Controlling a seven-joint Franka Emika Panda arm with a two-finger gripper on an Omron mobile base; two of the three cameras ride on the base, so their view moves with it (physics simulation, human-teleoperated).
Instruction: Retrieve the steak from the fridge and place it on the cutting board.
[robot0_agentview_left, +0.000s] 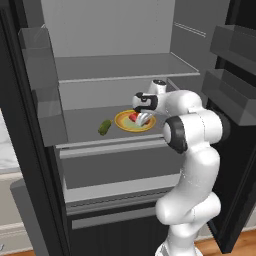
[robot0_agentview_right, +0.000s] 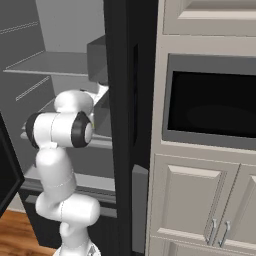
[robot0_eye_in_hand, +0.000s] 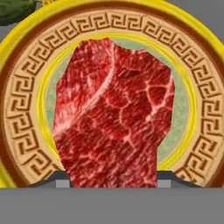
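The steak, a flat red marbled chunk, lies on a round yellow-rimmed plate and reaches down between my two fingertips. My gripper is shut on the steak, one dark tip against each of its sides. In the left base view the gripper points down over the plate on the middle shelf of the open fridge, with a bit of the steak showing beside the fingers. The cutting board is out of view.
A small green pickle-like vegetable lies on the shelf left of the plate. Drawers sit below the shelf and door bins hang on the right. Beige cabinets and a built-in dark oven stand right of the fridge.
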